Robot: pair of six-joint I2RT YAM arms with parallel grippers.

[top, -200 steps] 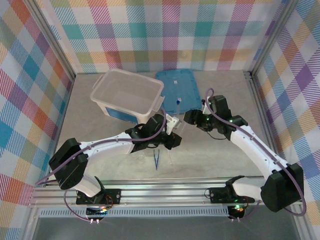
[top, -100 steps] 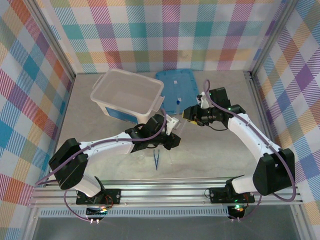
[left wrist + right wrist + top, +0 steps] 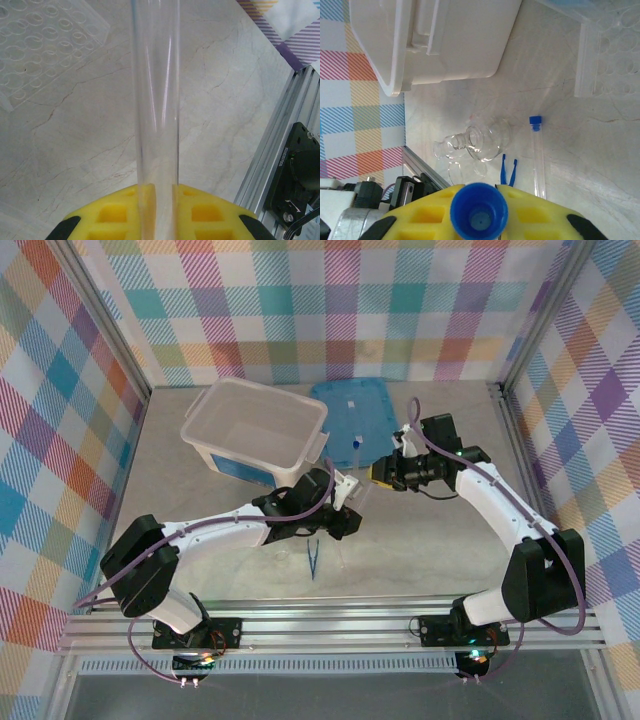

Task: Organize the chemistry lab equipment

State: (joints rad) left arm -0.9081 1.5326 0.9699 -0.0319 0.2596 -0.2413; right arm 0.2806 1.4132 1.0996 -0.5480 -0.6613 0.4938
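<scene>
wrist views: left pincer (image 3: 157,205) clamped on a clear tube (image 3: 155,100) over the surface (image 3: 75,145); right pincer (image 3: 479,212) closed around the same tube's blue cap (image 3: 479,207), with flask (image 3: 490,139), tweezers (image 3: 508,171) and a loose tube (image 3: 538,160) lying on the surface beyond

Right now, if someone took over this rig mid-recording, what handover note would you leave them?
Left gripper: shut on a thin clear tube.
Right gripper: closed around the blue cap of the same tube.
Loose on the table: a blue-capped clear tube, a small clear glass flask, a smaller clear glass vessel, slim dark-blue tweezers and a clear well plate.
The large translucent white tub looks empty from above, with the flat blue lid beside it.
Done: nothing stowed yet.
Left: probably everything into the tub.
</scene>
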